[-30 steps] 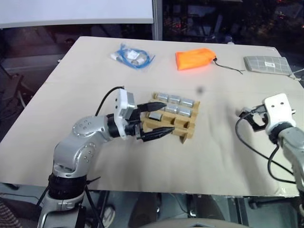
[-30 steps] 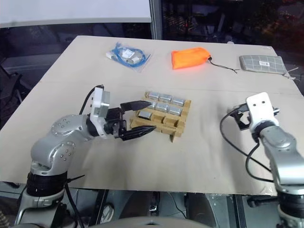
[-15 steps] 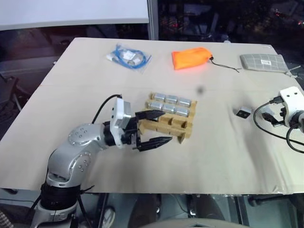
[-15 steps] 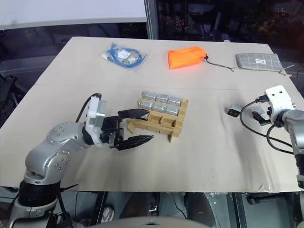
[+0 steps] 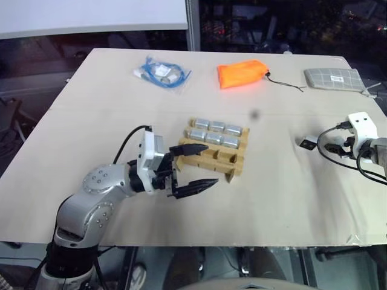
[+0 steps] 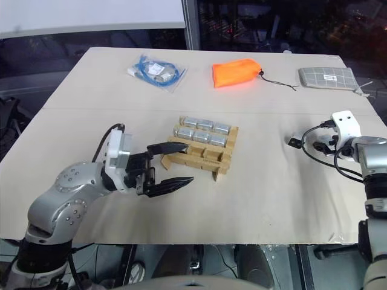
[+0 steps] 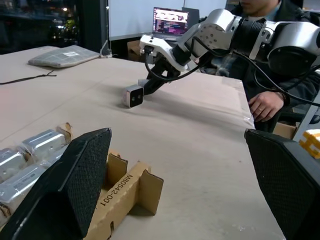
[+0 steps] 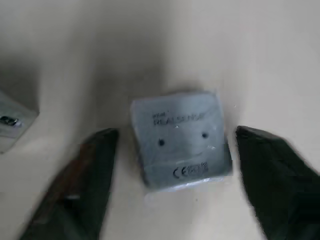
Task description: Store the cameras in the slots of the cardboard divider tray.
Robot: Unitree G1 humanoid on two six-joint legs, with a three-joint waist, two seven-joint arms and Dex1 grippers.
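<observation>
six cameras are sitting in the back two rows of the cardboard divider tray at mid-table, its front row showing bare cardboard. one loose camera is lying well to the right, between the parted fingers of the right gripper, ungripped. the left gripper is hovering wide open and empty beside the tray's front-left corner.

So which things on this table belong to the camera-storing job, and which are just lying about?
Job:
- cardboard tray
- cameras in the tray
- loose camera by the right gripper

Lying about:
- orange pouch
- grey quilted pouch
- bagged blue cable
</observation>
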